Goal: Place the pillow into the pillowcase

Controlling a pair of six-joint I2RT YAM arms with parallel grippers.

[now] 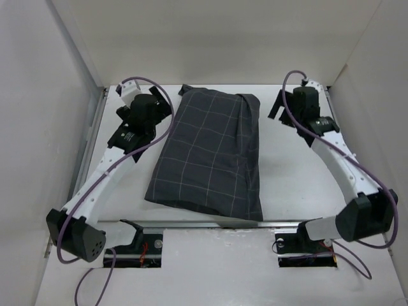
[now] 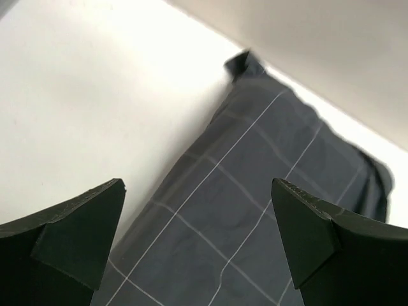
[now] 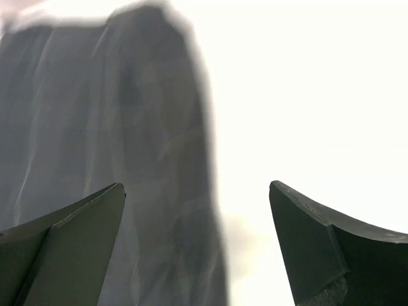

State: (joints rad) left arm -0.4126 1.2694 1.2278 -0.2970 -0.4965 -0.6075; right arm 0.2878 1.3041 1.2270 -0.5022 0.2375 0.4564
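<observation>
- A white table (image 1: 293, 185) sits inside a white-walled booth (image 1: 210, 38), with a metal rail (image 1: 191, 224) running along its near edge.
- The pillowcase (image 1: 210, 153) lies flat on the middle of the table, between the two arms. It is dark grey with a thin light grid.
- Its long side runs from the rail toward the back wall, leaning a little to the right at the far end.
- It looks full and plump, and a lengthwise fold runs down its right part.
- No cream fabric of the pillow shows in any view, so I cannot tell from the pictures how it sits inside.
- The left gripper (image 2: 197, 185) is released, with its jaws spread wide and nothing between them. It hangs over the table's far left, just beside the left edge of the pillowcase.
- In the left wrist view the grid cloth fills the gap between the fingers (image 2: 83, 236), and one small corner of the case sticks out near the back wall.
- The right gripper (image 3: 197, 186) is also released and empty. In the top view it is near the far right corner of the pillowcase, not touching it.
- The right wrist view is blurred. It shows grey cloth on the left and bare white table on the right.
- Purple cables (image 1: 95, 268) loop along both arms.
</observation>
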